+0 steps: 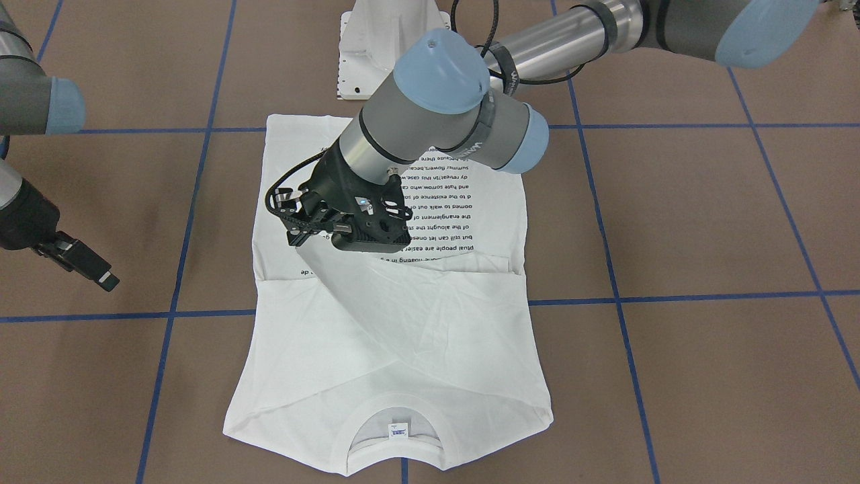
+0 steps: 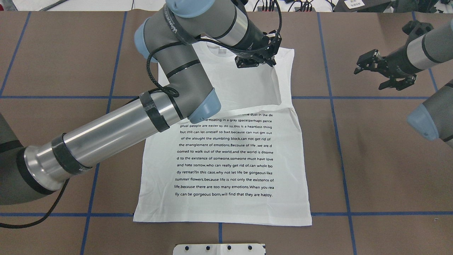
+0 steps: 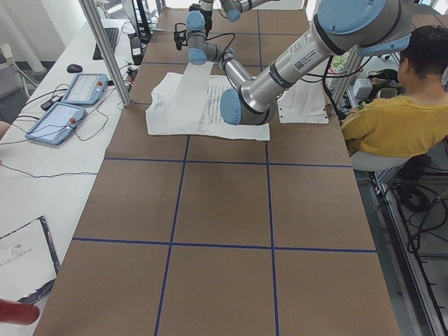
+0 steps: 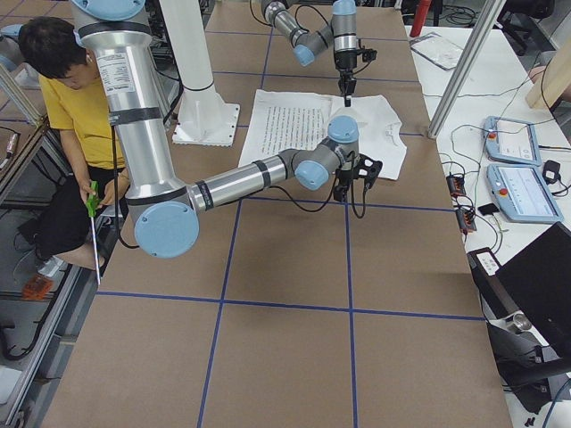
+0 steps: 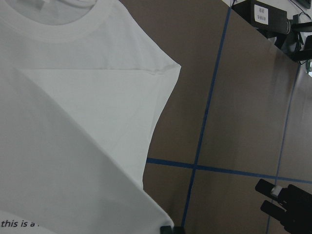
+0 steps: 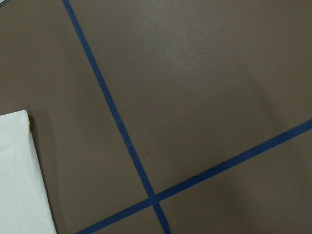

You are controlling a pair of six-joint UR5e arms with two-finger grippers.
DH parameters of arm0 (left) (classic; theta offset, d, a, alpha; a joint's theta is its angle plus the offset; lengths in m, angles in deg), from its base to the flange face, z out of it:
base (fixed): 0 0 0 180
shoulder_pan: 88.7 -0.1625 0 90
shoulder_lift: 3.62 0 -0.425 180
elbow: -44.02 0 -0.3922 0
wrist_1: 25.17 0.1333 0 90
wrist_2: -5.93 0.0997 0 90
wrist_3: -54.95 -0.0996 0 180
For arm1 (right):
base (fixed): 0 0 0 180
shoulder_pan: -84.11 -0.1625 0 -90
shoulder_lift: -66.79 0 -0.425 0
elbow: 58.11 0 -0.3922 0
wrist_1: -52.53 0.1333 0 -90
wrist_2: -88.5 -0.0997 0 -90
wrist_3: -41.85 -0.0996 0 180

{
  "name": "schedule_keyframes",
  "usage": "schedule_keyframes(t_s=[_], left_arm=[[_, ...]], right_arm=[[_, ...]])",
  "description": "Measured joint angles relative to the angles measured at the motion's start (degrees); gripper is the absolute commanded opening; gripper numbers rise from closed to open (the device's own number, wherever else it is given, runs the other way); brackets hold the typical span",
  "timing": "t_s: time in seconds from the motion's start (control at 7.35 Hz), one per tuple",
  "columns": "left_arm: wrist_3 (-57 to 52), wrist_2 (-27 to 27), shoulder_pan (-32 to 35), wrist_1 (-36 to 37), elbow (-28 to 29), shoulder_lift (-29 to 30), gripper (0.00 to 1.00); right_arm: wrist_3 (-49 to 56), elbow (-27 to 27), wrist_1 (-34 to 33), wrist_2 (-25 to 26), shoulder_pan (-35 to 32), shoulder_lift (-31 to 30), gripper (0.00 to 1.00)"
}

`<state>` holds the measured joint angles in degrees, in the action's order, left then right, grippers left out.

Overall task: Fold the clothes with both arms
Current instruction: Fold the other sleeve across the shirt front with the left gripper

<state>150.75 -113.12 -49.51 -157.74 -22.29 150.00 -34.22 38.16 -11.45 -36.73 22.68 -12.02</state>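
The white T-shirt (image 2: 226, 156) lies flat on the brown table with its black text block facing up. Its collar and neck label (image 1: 398, 430) are at the far end from the robot. My left gripper (image 2: 271, 63) hangs over the shirt's upper part, shut on a fold of its cloth (image 2: 274, 85). The fold rises off the shirt as a taut white strip (image 3: 189, 84). In the front-facing view the same gripper (image 1: 302, 238) sits above the text with the strip running down from it. My right gripper (image 2: 384, 72) hovers open over bare table beside the shirt, holding nothing.
The white pedestal base (image 1: 383, 54) stands just behind the shirt's hem. Blue tape lines (image 2: 332, 106) grid the table. A person in a yellow top (image 3: 399, 119) sits beside the robot. Tablets (image 4: 508, 143) and cables lie on a side bench past a metal post (image 3: 105, 49).
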Motion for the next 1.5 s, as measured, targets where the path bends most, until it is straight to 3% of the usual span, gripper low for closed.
schedule_keyframes(t_s=[0.54,0.68,0.82,0.95,1.09,1.22,1.5], left_arm=[[0.20,7.14,-4.77,-4.42,3.60,1.10,0.00],[0.23,8.32,-5.24,-4.68,3.82,1.17,0.07],[0.25,9.65,-5.72,-4.79,4.02,1.33,0.26],[0.28,10.54,-6.03,-4.85,4.67,1.90,0.56],[0.36,10.91,-6.18,-4.86,5.64,2.75,0.69],[0.48,11.05,-6.26,-4.86,6.39,3.50,0.78],[0.96,11.11,-6.31,-4.89,6.68,4.20,0.78]], right_arm=[[3.09,-2.15,0.38,0.44,-0.69,-0.69,1.00],[3.17,-2.66,0.49,0.54,-0.69,-0.59,1.00],[3.20,-2.93,0.56,0.56,-0.66,-0.56,1.00],[3.19,-3.05,0.59,0.56,-0.65,-0.62,1.00],[3.16,-3.07,0.60,0.54,-0.67,-0.70,1.00],[3.12,-3.07,0.61,0.48,-0.70,-0.76,1.00],[2.41,-2.69,0.63,0.34,-0.62,-0.86,1.00]])
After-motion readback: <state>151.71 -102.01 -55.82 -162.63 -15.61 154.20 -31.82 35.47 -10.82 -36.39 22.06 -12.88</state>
